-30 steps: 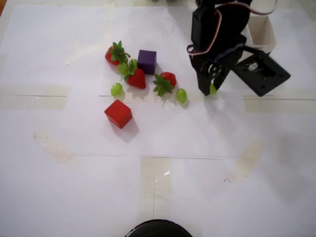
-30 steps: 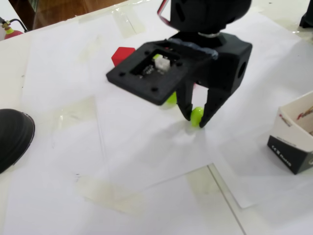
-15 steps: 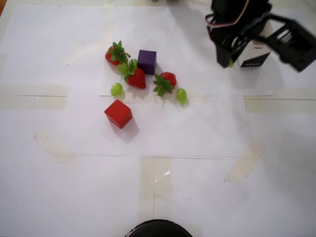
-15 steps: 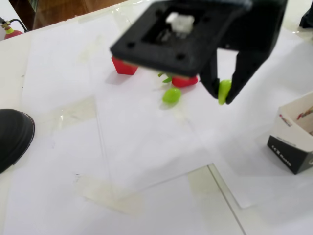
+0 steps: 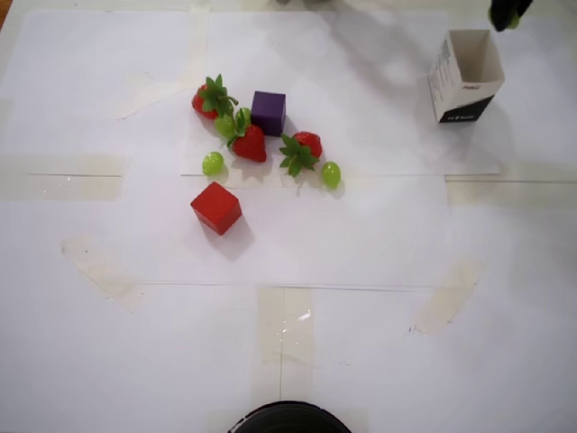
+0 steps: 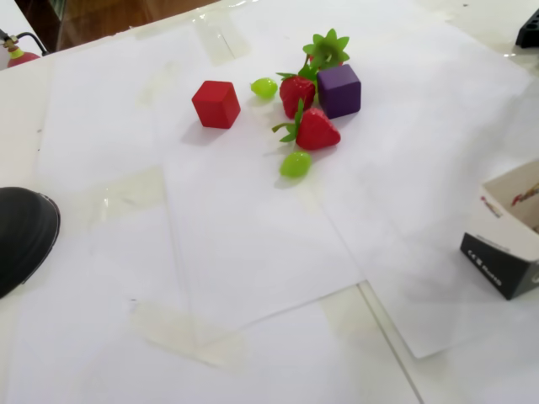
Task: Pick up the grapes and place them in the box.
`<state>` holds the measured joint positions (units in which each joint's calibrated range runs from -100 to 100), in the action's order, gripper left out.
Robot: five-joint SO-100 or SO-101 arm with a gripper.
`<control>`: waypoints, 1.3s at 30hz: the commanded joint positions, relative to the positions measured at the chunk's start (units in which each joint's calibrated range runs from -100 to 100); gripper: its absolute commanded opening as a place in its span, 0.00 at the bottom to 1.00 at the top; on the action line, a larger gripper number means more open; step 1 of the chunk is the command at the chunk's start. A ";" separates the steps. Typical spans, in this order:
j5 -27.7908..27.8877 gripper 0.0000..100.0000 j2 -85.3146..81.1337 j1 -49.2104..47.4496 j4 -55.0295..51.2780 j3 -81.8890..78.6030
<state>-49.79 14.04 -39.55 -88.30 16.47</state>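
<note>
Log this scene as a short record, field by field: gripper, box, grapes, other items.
gripper: only its tip shows at the top right edge of the overhead view, with something green at it; jaw state unclear
box: white carton, mouth open, standing on the paper
loose grapes: one left of the strawberries, one at their right, one among them
strawberries: three, e.g.
cubes: purple cube, red cube

Bright, even light; perhaps slightly soft.
</note>
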 commanded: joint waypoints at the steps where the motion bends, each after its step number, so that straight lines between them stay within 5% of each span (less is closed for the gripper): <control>1: -0.93 0.10 -5.44 -0.16 2.92 -6.47; 13: -0.15 0.20 -5.78 0.73 3.01 -4.47; 20: 5.81 0.20 -5.35 12.27 -4.26 7.62; 29: 9.91 0.19 2.38 27.49 6.11 4.98; 39: 8.01 0.18 8.14 27.49 23.35 -5.20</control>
<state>-40.37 23.31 -11.69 -70.59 13.39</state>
